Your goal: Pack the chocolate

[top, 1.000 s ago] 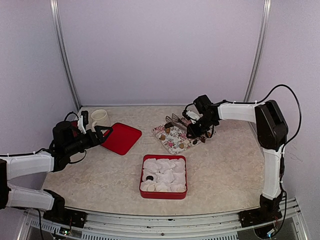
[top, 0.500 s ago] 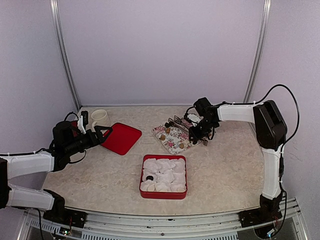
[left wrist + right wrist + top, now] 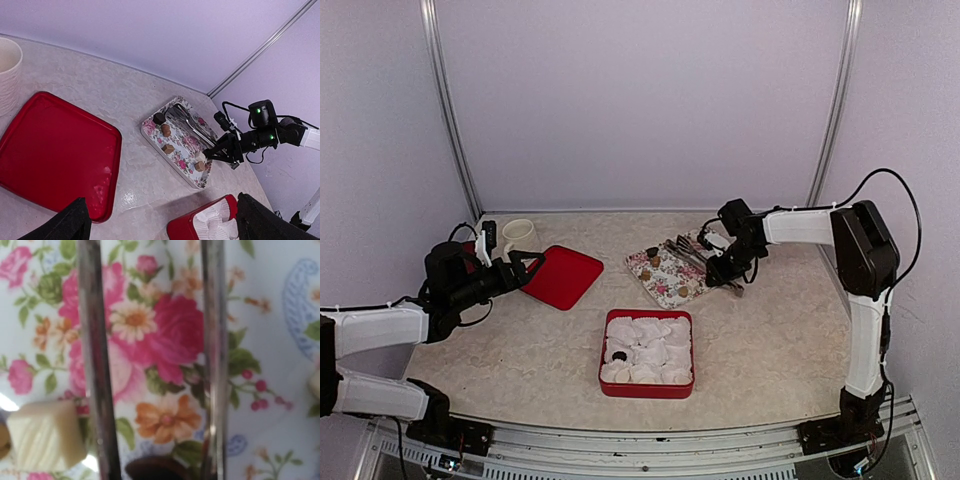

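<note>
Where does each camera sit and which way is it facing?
Top external: high behind the bases, looking down the table; left arm and right arm show.
Left wrist: left side, facing right over the red lid to the floral tray; own fingers at the bottom corners.
Right wrist: just above that tray, facing down; tongs, tan chocolate, no fingers.
Shared: all three see the tray.

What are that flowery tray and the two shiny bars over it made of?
The flowery tray looks like glazed ceramic or printed melamine. It is glossy with a printed rose pattern, and the look does not settle which. The shiny bars are polished metal, probably steel tongs, with a silvery, mirror-like surface that picks up the flower colours.
</note>
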Available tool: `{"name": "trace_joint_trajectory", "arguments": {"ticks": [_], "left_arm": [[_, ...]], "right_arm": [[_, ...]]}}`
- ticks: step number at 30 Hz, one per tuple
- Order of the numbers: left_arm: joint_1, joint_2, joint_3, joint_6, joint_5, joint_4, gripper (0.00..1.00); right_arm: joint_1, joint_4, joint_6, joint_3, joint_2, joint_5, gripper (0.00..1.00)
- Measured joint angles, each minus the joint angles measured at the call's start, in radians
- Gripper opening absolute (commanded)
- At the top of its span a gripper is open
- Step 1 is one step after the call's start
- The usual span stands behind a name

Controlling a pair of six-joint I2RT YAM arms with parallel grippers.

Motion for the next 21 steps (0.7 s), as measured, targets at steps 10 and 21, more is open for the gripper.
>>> {"name": "trace_joint_trajectory", "arguments": {"ticks": [10,21], "left_arm": [[0.011,0.001,0.000,0.000,0.003,0.000,0.99],[0.015,0.004,0.000,0.000,0.008,0.000,0.99]], "right_arm": [[-0.004,-0.012,-0.011,0.067,0.005,-0.029,0.30],[-0.018,-0.037,-0.026,0.068,0.005,-0.053,0.34]]}}
